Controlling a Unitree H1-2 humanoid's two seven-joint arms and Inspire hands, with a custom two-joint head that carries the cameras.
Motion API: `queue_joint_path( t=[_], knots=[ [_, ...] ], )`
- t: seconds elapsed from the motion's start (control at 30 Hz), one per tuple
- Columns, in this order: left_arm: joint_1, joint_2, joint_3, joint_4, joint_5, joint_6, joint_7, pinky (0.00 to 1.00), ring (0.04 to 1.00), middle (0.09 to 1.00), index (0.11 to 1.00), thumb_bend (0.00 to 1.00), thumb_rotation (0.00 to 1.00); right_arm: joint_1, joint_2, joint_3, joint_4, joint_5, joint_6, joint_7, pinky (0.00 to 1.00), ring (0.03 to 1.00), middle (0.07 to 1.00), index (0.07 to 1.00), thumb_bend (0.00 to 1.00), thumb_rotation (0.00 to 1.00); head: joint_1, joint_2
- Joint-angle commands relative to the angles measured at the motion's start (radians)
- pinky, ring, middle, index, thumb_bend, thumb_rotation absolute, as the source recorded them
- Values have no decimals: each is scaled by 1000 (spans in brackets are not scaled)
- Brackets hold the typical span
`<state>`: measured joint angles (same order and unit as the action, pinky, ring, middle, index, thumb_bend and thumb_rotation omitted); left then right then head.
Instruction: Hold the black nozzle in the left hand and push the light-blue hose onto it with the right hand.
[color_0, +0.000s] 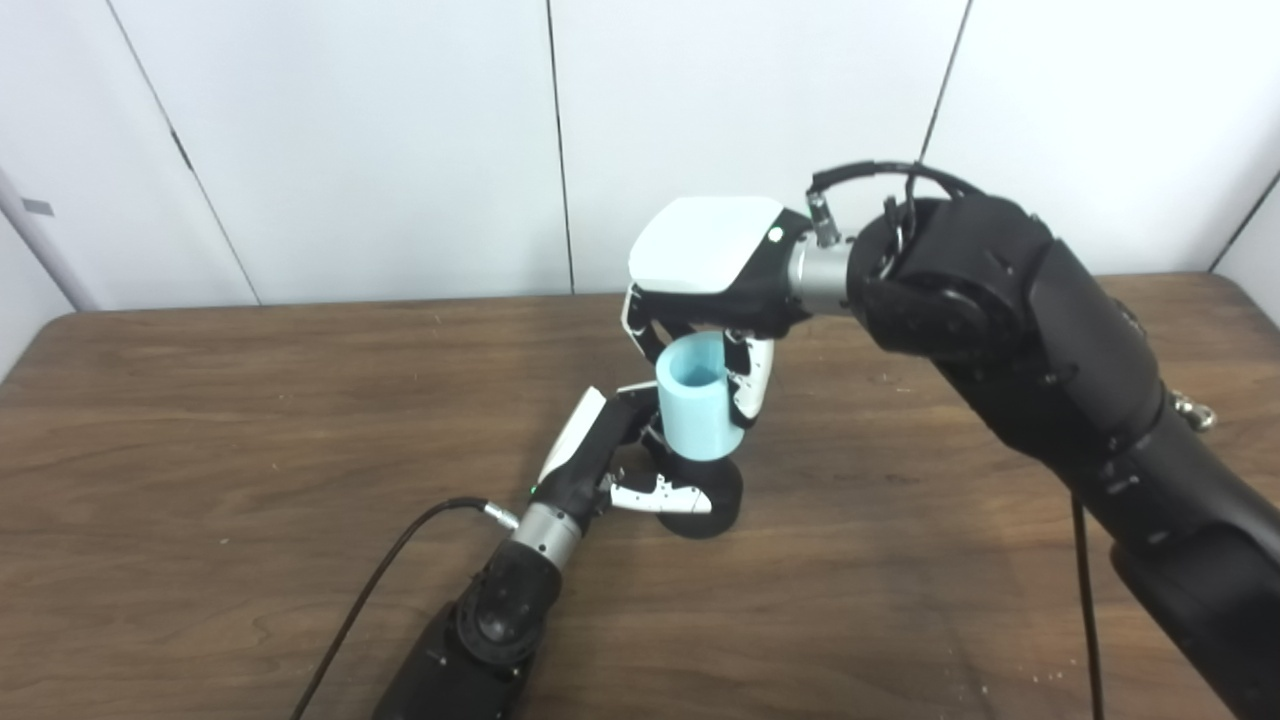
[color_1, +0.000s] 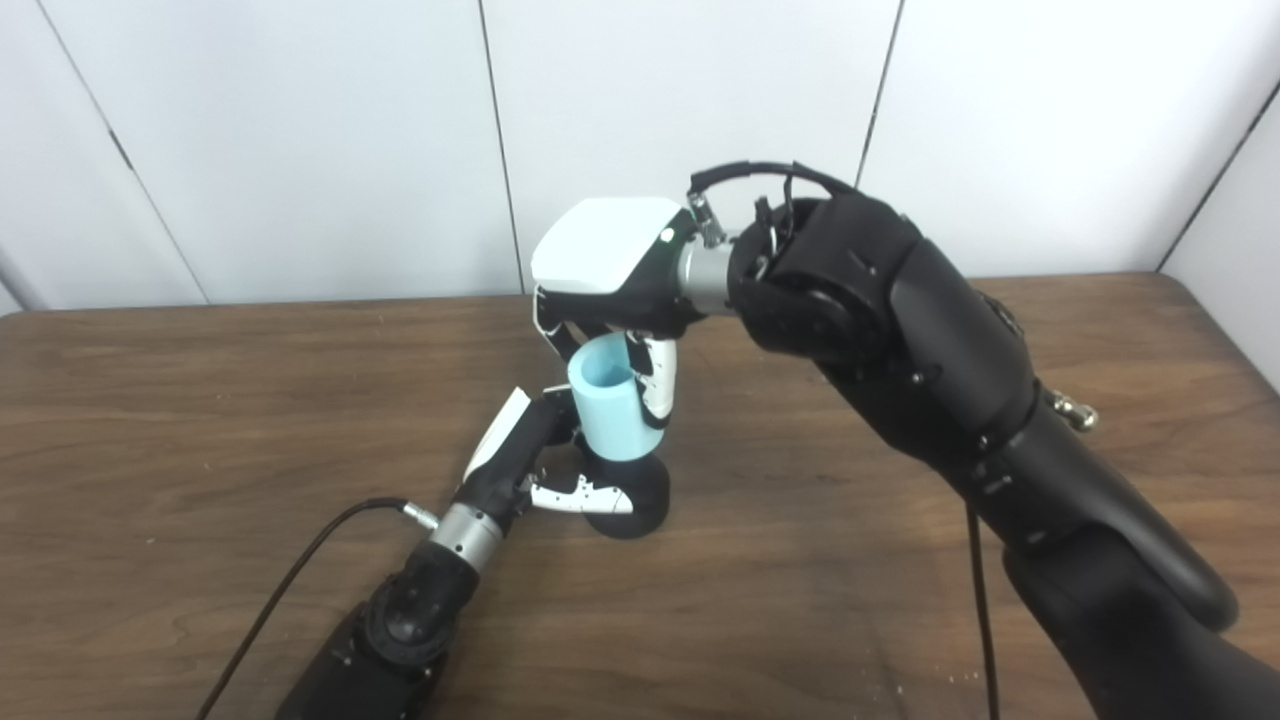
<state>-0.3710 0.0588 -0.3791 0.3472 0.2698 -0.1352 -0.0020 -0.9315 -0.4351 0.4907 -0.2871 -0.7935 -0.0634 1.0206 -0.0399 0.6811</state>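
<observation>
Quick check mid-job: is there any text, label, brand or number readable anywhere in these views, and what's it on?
None can be read.
Right hand: plain white shell, only a small green light.
Left hand: no markings visible.
Light-blue hose and black nozzle: blank.
Wall tag: a small grey patch, too small to read.

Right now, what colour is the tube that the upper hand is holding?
Light blue; the tube shows best in the left eye view, with a black nozzle beneath it.

Brown wooden table (color_0: 200, 420); white panelled wall (color_0: 350, 140) behind, dark seams.
</observation>
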Motion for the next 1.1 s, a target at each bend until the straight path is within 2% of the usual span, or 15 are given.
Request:
queue_joint_path(
  t=[0.0,0.17,0.37,0.57,0.7,0.83,1.07],
  knots=[
    [130,13,-43,108,40,93,-62,348,413,438,508,521,0,-42,-3,6,-68,3,-26,15,42,109,469,483,531,0,-1,0],
    [133,14,-42,102,39,98,-63,349,413,438,508,521,0,-22,-8,8,-90,-17,-57,4,40,109,469,485,530,0,-1,4],
    [134,15,-41,104,39,93,-65,351,414,436,508,521,0,-5,-12,0,-63,-36,-100,-29,48,119,469,488,529,0,-1,5],
    [134,17,-40,102,35,91,-70,352,415,437,508,521,0,7,-22,-14,-33,-50,-128,-52,95,191,472,485,531,0,-1,5],
    [135,17,-42,101,38,89,-68,350,414,437,508,521,0,30,-36,-40,-42,-44,-107,-53,128,230,407,511,526,0,-1,7],
    [133,19,-43,102,40,95,-70,356,418,439,508,521,0,74,-34,-90,-64,-41,-49,-58,216,321,440,515,529,3,-1,7],
    [134,23,-46,93,44,103,-72,357,421,440,508,521,0,149,-28,-122,-92,-76,-28,-102,228,325,424,520,527,5,-1,9]
  ],
)
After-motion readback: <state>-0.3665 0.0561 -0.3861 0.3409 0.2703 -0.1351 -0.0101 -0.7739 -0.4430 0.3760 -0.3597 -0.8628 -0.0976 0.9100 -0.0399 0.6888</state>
